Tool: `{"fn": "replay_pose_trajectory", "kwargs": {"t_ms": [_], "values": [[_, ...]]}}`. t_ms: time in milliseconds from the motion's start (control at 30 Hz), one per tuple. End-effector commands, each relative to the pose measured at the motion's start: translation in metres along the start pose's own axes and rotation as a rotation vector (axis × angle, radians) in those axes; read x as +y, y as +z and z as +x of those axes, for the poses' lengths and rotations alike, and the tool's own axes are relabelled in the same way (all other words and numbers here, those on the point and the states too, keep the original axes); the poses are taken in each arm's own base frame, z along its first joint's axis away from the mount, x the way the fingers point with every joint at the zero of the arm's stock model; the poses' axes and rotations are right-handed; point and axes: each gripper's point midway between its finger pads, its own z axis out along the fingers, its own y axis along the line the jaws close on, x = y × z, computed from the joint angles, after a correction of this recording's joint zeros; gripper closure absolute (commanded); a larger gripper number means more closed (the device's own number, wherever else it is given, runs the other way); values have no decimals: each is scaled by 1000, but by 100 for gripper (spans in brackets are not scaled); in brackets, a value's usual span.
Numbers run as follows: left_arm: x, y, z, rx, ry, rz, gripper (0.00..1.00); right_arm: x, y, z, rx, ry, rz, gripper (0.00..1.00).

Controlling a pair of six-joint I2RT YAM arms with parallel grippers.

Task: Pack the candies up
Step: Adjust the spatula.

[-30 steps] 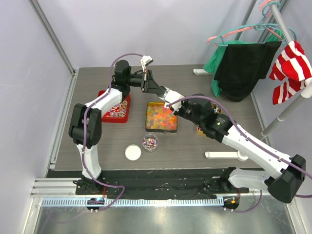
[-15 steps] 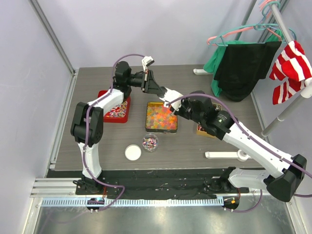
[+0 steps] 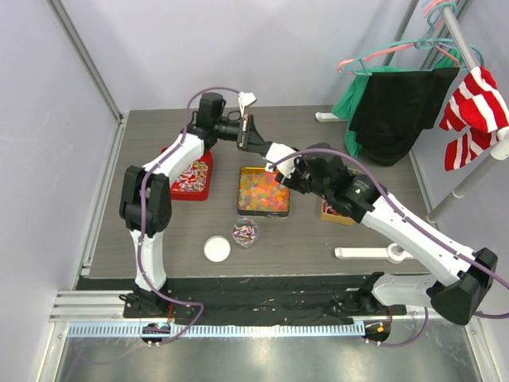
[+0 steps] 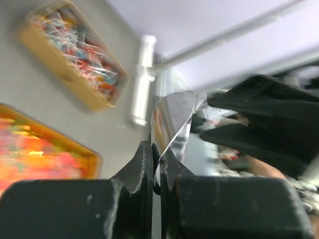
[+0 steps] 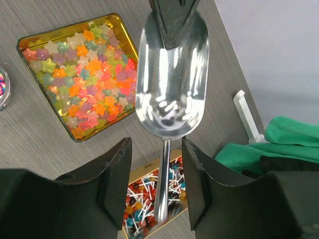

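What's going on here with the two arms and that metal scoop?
The two arms meet in the air by the gold tin of star-shaped candies. The left gripper is shut on the front lip of the metal scoop and holds it up. The right gripper has its jaws open on either side of the scoop's handle, not pinching it. The scoop is empty.
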Motion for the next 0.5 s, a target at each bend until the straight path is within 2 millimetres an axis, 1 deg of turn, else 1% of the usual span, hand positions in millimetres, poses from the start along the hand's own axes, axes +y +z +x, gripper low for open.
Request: {"fn": "replay_pose_trajectory", "kwargs": {"t_ms": [0,33,67,133,200,300,333,400,467], "values": [[13,-1,22,80,125,-135,100,-24,-5,-34,-100,7,76,52],[9,0,23,72,78,-126,100,-23,-5,-32,-96,7,77,52],[10,0,24,69,86,-130,100,-23,-4,-31,-95,7,78,52],[5,0,23,67,92,-117,100,-23,-5,-30,-99,13,83,54],[-2,1,24,75,92,-87,100,-24,-8,-29,-106,18,91,53],[-9,1,25,74,91,-51,100,-25,-10,-25,-110,33,100,53],[-13,0,21,63,113,-45,100,-26,-11,-20,-106,45,99,52],[-16,0,21,55,97,-39,100,-21,-12,-19,-123,74,74,50],[-19,-2,19,48,107,-27,100,-15,-13,-13,-128,93,51,49]]}}
